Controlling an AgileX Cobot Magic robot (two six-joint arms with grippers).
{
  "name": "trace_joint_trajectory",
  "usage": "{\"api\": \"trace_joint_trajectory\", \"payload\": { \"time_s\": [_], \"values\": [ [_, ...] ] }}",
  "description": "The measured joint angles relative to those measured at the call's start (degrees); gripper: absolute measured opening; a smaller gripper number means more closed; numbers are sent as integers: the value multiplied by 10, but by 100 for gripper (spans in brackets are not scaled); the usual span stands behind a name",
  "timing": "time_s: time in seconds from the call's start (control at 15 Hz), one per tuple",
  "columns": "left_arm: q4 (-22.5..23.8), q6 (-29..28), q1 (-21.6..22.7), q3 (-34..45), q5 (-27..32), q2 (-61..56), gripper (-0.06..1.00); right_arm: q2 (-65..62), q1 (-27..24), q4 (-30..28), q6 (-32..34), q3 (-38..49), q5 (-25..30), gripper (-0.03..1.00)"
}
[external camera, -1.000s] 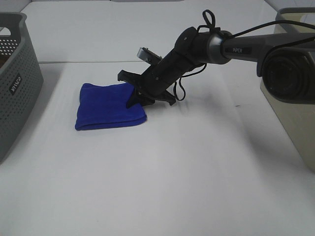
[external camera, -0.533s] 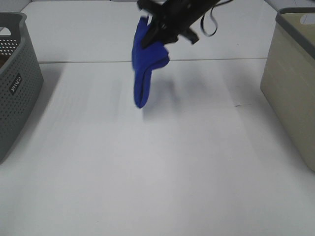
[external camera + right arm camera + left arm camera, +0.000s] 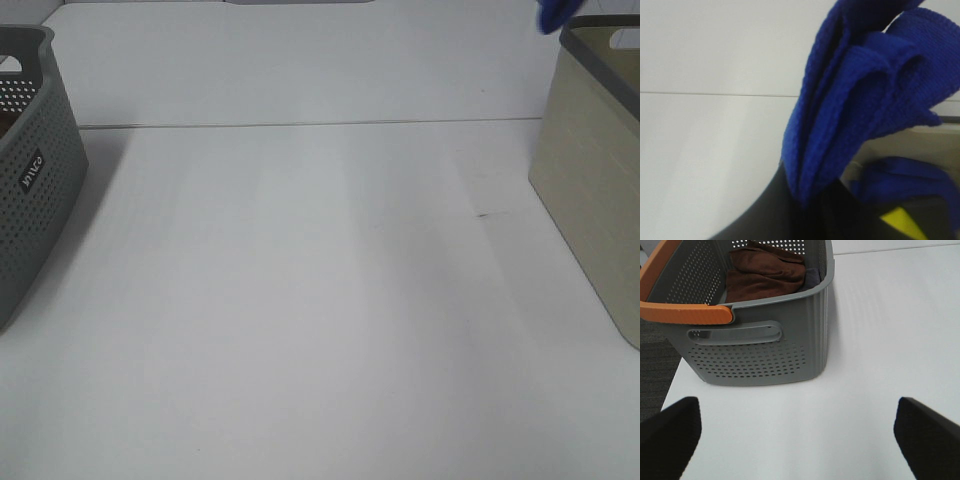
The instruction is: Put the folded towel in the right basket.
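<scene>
The folded blue towel (image 3: 860, 100) fills the right wrist view, pinched between the dark fingers (image 3: 785, 210) of my right gripper (image 3: 807, 202), which is shut on it. In the high view only a blue tip of the towel (image 3: 555, 14) shows at the top edge, just above the rim of the beige right basket (image 3: 590, 160). The right arm is otherwise out of that view. My left gripper (image 3: 795, 435) is open, its two dark fingertips (image 3: 670, 432) spread wide above the table beside the grey basket.
A grey perforated basket (image 3: 30, 160) stands at the left table edge; the left wrist view shows its orange handle (image 3: 687, 312) and brown cloth (image 3: 765, 272) inside. The right wrist view shows blue cloth (image 3: 905, 185) and something yellow (image 3: 900, 222) below the towel.
My right gripper lifted the towel off the table and carried it up and to the right, to the beige basket's rim. The arm has left the high view.
</scene>
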Motion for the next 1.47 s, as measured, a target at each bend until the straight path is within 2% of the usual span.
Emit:
{"api": "trace_joint_trajectory", "payload": {
  "time_s": [0.13,0.27,0.47,0.53,0.6,0.67,0.73,0.8,0.87,1.0,1.13,1.4,1.47],
  "values": [
    [0,0,0,0,0,0,97,-36,-60,-57,0,41,1,8],
    [0,0,0,0,0,0,97,-40,-109,-84,0,94,3,8],
    [1,0,0,0,0,0,97,-36,-138,-121,0,224,5,9],
    [1,0,0,0,0,0,97,-36,-138,-124,13,243,-5,18],
    [1,0,0,0,0,0,97,-36,-138,-124,30,256,-18,42],
    [1,0,0,0,0,0,97,-36,-138,-126,34,258,-21,54],
    [1,0,0,0,0,0,97,-36,-137,-129,36,258,-25,77],
    [1,0,0,0,0,0,97,-36,-137,-131,39,258,-28,89],
    [2,0,0,0,0,0,97,-36,-137,-131,42,258,-28,94],
    [3,0,0,0,0,0,97,-42,-137,-119,45,258,-27,97],
    [3,0,0,0,0,0,97,-61,-113,-100,45,259,-26,98],
    [3,0,0,0,0,0,97,-97,22,-129,78,230,-4,98],
    [3,0,0,0,0,0,97,-104,41,-132,87,230,-1,98]
  ]
}}
